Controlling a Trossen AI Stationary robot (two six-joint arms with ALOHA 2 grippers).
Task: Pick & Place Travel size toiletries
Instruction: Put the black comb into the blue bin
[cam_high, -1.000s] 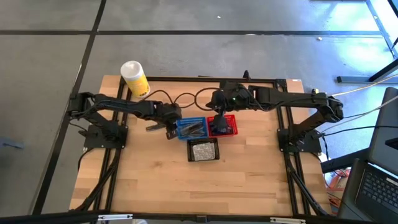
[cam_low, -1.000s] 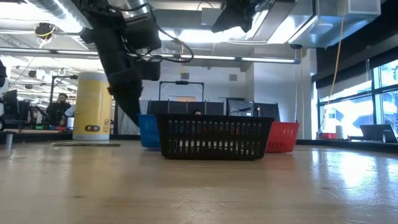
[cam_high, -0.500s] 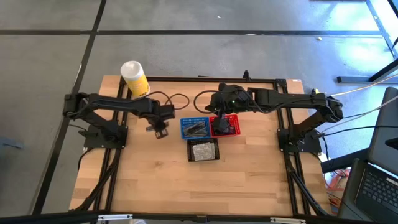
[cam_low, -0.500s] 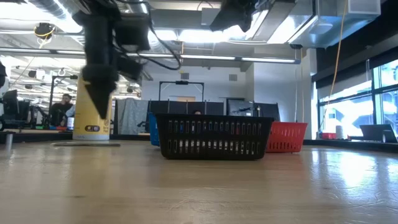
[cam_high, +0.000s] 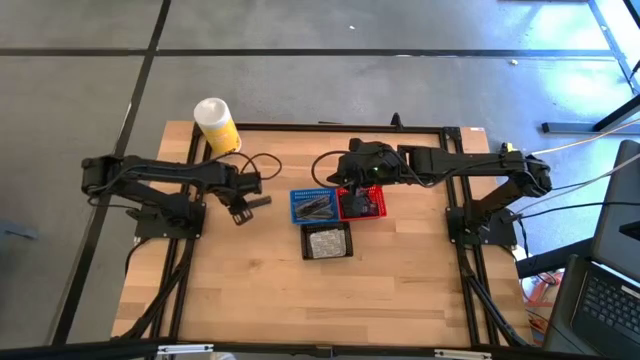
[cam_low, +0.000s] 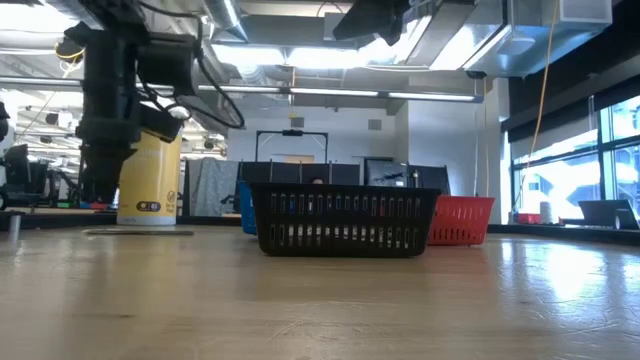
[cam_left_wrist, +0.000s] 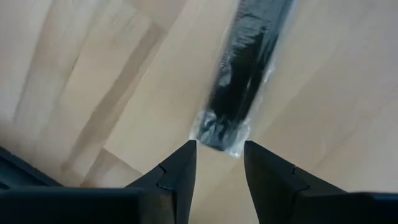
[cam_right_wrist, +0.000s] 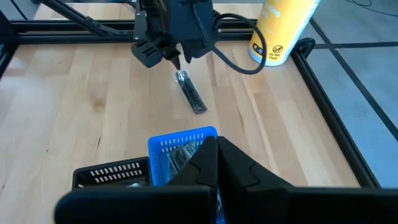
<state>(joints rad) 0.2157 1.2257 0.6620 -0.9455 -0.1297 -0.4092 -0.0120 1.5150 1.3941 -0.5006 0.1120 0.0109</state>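
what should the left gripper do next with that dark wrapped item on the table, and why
Probably lower the left gripper and close on the wrapped dark tube. Its fingers stand apart just short of the packet's near end, which lies flat on the wooden table, not yet held.

Even, bright light is falling on the wooden table (cam_high: 250, 290) from overhead, leaving only faint, soft shadows under the arms. In the low view, ceiling lamps (cam_low: 330, 55) are glaring white and daylight is pouring through the windows (cam_low: 575, 170), throwing a pale sheen across the tabletop near them. The left arm (cam_low: 110, 110) is showing slightly smeared against that backlight. Just ahead of the left gripper (cam_left_wrist: 219, 165), the dark wrapped packet (cam_left_wrist: 245, 74) is looking soft and blurred, its clear wrapper catching small glints.
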